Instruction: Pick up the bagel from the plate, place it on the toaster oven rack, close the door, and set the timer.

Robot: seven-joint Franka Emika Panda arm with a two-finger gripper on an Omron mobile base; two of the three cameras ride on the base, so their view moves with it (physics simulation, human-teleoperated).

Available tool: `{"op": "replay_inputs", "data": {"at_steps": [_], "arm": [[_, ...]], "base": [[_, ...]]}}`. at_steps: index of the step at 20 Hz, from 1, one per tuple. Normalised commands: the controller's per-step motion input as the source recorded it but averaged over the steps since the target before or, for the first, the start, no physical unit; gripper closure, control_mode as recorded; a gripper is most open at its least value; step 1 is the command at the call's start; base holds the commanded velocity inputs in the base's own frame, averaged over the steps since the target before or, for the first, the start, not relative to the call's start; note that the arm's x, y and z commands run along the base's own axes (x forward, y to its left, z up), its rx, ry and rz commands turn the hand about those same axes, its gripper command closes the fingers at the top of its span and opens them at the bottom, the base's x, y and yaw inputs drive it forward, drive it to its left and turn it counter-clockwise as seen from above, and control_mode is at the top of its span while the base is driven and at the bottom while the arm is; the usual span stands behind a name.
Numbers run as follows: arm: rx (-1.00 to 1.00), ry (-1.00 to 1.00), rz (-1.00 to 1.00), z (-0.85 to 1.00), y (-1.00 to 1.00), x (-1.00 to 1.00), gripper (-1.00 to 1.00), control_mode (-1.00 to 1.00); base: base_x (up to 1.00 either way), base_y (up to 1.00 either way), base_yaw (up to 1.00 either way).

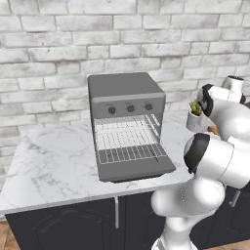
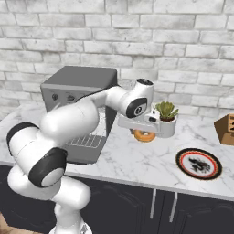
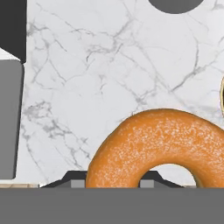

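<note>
the bagel (image 3: 159, 146) sits right at the claw (image 3: 113, 181), so close in the hand view that its orange ring covers the space between the two dark tips. one tip shows at the ring's outer edge, the other in its hole, so the claw is part closed on the near side of the ring and has hold of it. in the right base view the bagel (image 2: 145, 135) hangs under the hand, above the counter (image 2: 137, 160), between the oven (image 2: 77, 87) and the plate (image 2: 199, 163). the plate lies well off to the right, bare, near the counter's front edge. a small potted plant (image 2: 166, 118) stands just behind the bagel. in the left base view the oven's door (image 1: 134, 166) lies open and flat, and the rack (image 1: 128, 154) rests partly drawn out over it. the bagel is well apart from the rack.
</note>
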Motion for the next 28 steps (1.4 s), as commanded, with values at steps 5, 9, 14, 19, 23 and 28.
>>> {"op": "replay_inputs", "data": {"at_steps": [5, 9, 14, 19, 23, 28], "arm": [[0.0, 0.06, 0.0, 0.01, 0.98, -0.01, 1.0, -1.0], [0.0, 0.08, 0.0, 0.0, 0.92, 0.0, 1.0, -1.0], [0.0, 0.07, 0.0, 0.0, 0.87, 0.0, 1.0, -1.0], [0.0, 0.04, 0.0, 0.0, 0.78, 0.0, 1.0, -1.0], [0.0, 0.05, 0.0, 0.0, 0.72, 0.0, 1.0, -1.0], [0.0, 0.01, 0.0, 0.0, 0.57, 0.0, 1.0, -1.0]], "base": [[0.0, 0.0, 0.0], [0.0, 0.0, 0.0], [0.0, 0.0, 0.0], [0.0, 0.0, 0.0], [0.0, 0.0, 0.0], [0.0, 0.0, 0.0]]}}
